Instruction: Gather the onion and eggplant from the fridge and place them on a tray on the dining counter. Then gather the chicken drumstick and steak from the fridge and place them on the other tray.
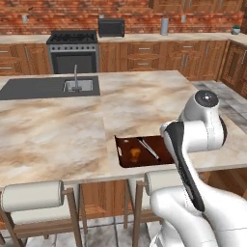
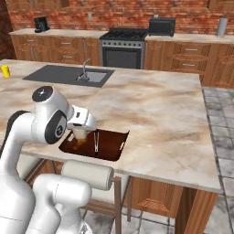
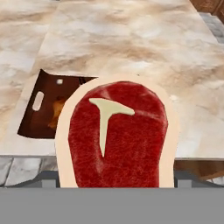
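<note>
Hand view: fingers probably pinching the red raw steak with pale fat rim, hidden though. Lower onto the dark brown tray, clear of the orange-brown drumstick.

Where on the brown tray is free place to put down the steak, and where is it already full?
The tray holds the drumstick near its left end, by the handle slot. The middle, from the drumstick toward the far right end, has a long silver utensil lying across it, though the arm hides part. The tool hovers above the tray with the steak. The stone counter beyond the tray is open.
</note>
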Available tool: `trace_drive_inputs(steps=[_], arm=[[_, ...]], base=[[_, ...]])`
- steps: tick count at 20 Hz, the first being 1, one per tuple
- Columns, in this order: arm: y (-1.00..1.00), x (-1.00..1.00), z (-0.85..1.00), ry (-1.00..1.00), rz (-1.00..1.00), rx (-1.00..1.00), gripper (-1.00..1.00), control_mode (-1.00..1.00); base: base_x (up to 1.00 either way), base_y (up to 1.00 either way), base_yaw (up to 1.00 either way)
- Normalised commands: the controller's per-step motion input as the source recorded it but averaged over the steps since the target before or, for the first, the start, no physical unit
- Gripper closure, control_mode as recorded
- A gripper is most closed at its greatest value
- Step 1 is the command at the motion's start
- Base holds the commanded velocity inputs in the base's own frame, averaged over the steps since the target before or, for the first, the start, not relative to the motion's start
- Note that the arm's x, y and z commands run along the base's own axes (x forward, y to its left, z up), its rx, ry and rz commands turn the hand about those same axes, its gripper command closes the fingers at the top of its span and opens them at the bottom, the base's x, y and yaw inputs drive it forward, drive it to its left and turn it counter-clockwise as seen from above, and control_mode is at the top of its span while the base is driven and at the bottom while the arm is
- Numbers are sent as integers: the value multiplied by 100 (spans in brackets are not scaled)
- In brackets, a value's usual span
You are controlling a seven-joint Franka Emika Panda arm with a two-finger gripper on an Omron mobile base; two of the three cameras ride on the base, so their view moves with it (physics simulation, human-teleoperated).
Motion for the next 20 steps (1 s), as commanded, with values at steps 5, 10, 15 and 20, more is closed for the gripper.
trace_drive_inputs(steps=[5, 10, 15, 20], arm=[[-21, 49, -54, 2, 3, 0, 100, -100], [-7, 60, -54, 5, 0, 0, 100, -100], [-6, 44, -43, 1, 1, 0, 100, -100], [-11, 25, -35, 2, 2, 0, 100, -100]], base=[[0, 0, 0], [0, 0, 0], [0, 0, 0], [0, 0, 0]])
